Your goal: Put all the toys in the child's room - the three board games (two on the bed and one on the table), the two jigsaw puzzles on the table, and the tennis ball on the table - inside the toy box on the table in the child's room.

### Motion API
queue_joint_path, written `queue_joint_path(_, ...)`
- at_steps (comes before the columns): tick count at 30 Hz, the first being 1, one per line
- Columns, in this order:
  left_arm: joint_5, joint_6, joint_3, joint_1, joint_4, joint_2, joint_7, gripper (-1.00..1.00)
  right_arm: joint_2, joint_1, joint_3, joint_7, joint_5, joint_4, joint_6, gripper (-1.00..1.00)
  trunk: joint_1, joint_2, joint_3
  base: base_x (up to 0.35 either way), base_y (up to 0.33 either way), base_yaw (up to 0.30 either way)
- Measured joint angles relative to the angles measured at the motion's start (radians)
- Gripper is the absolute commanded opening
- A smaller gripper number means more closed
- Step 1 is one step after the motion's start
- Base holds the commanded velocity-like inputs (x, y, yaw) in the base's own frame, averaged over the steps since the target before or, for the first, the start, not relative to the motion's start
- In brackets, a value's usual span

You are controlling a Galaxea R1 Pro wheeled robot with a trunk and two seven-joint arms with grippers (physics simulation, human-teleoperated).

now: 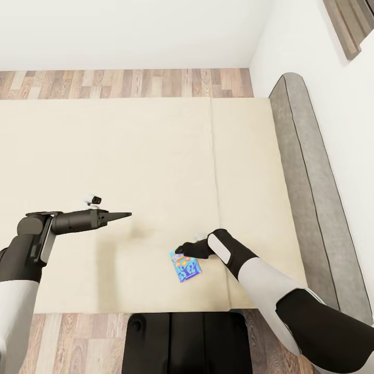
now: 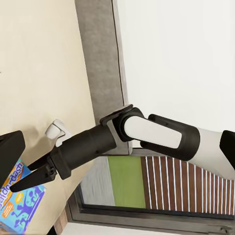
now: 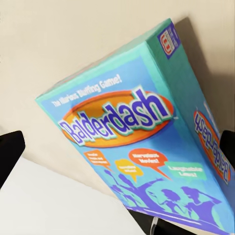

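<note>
Blue board game (image 3: 147, 142) cover, side: "Balderdash".

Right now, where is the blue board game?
In the head view the blue board game lies on the beige bed, near its front edge, right at the right gripper, with the grey headboard further right.

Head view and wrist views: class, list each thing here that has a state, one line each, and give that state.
Blue board game: lying on the bed, between the right gripper's fingers.
Right gripper: open around the game's edge.
Left gripper: apparently shut, empty, above the mattress.
Bed: bare beige mattress.
</note>
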Motion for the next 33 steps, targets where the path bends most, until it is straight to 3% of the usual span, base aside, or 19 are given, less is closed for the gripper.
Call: queue_joint_path(33, 0.0, 0.001, 0.0, 0.0, 0.0, 0.0, 0.0, 1.0, 0.0, 0.0, -0.001, -0.001, -0.002, 0.0, -0.002, 1.0, 0.0, 0.0, 0.0, 0.0, 0.028, 0.0)
